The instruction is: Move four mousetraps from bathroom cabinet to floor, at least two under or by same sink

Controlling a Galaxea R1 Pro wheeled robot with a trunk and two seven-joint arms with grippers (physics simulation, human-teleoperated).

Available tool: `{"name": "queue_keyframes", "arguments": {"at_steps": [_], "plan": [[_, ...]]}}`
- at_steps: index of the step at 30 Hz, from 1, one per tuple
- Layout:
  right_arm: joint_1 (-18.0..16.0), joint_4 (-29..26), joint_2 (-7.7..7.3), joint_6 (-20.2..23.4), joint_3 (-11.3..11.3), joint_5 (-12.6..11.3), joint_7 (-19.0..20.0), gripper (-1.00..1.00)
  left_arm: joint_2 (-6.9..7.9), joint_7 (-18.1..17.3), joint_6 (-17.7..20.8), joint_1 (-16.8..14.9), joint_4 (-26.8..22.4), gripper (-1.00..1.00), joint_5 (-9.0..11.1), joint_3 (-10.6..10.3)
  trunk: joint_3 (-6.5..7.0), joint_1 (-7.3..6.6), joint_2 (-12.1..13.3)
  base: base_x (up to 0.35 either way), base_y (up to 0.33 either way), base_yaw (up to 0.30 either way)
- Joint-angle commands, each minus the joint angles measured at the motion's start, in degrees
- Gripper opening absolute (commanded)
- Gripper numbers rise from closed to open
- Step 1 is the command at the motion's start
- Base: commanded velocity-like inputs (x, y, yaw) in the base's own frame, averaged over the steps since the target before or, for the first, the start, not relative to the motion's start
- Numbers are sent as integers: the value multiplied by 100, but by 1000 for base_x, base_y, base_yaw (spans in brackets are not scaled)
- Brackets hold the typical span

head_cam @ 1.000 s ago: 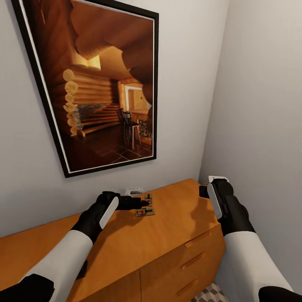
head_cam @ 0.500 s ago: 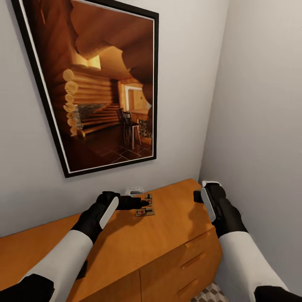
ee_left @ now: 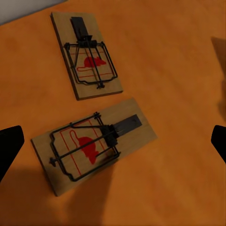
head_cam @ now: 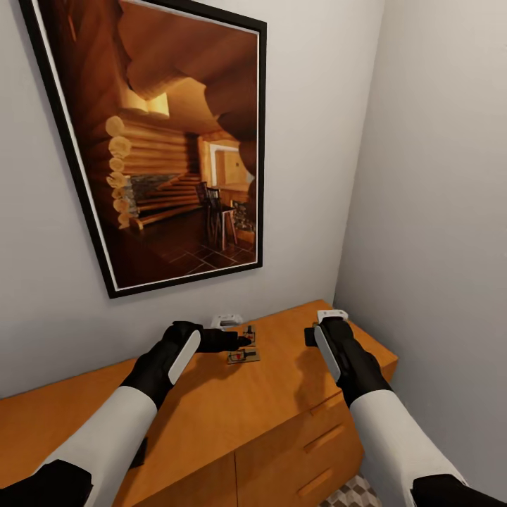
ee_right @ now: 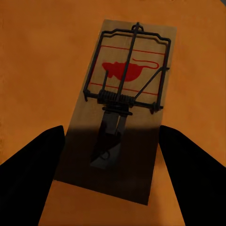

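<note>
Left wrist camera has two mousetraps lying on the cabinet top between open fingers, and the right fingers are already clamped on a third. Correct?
Correct. The right gripper is closed: in the right wrist view its fingers grip the third mousetrap from either side. The two mousetraps on the cabinet stand as said.

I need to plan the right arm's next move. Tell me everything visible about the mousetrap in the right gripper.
The mousetrap is a flat rectangular tan board, wood by its look, held above the orange-brown cabinet top. It carries a black wire frame with a coiled spring across the middle, a dark metal tab, and a red mouse silhouette with red lines. The right gripper is clamped on it, its fingers against either side of the trap's shadowed end.
</note>
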Motion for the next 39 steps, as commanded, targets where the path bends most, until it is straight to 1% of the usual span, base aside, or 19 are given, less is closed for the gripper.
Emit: {"name": "queue_keyframes", "arguments": {"at_steps": [1, 4, 9, 12, 13, 15, 20, 24, 25, 26, 33, 39], "plan": [[-5, -5, 0, 17, 13, -44, -44, -100, 0, -25, 21, -4, -2, 100, -20, 2, -8, 1, -5, 0, 0, 0], [-4, -50, -3, 16, 18, -45, -43, -100, -4, -27, 21, -4, 2, 100, -18, 2, -8, 1, -5, 0, 0, 0], [-6, -482, -11, 98, 21, -55, -48, -100, -9, -30, 21, -4, 4, 100, -17, 2, -8, 1, -5, 0, 0, 0], [-6, -757, -8, 313, 22, -47, -52, -100, -9, -34, 21, -4, 4, 100, -17, 0, -8, 1, -5, 0, 0, 0], [-6, -889, -4, 490, 20, -56, -52, -100, -11, -35, 21, -4, 4, 100, -16, -2, -8, 1, -5, 0, 0, 0], [-7, -1049, 1, 711, 18, -67, -48, -100, -26, -36, 21, -4, 5, 100, -18, -4, -8, 1, -5, 0, 0, 0], [-8, -1193, 11, 896, 2, -77, -44, -100, -46, -37, 21, -4, 5, 100, -19, -3, -8, 1, -5, 0, 0, 0], [-9, -1278, 11, 920, 0, -86, -39, -100, -52, -32, 21, -4, 5, 100, -24, -6, -8, 1, -5, 0, 0, 0], [-9, -1430, 19, 920, 10, -90, -37, -100, -53, -30, 21, -4, 1, 100, -23, -6, -8, 1, -5, 0, 0, 0], [-7, -1463, 21, 920, 12, -93, -36, -100, -57, -31, 21, -4, 1, 100, -22, -6, -8, 1, -5, 0, -37, 0], [-6, -1467, 39, 920, 22, -97, -27, -100, -76, -35, 17, -4, 5, 100, -25, -5, -8, 1, -5, 0, -176, 0], [-6, -1479, 34, 920, 30, -98, 69, -100, -80, -37, 13, -4, 5, 100, -25, 1, -8, 1, -5, 0, -65, 0]]}}
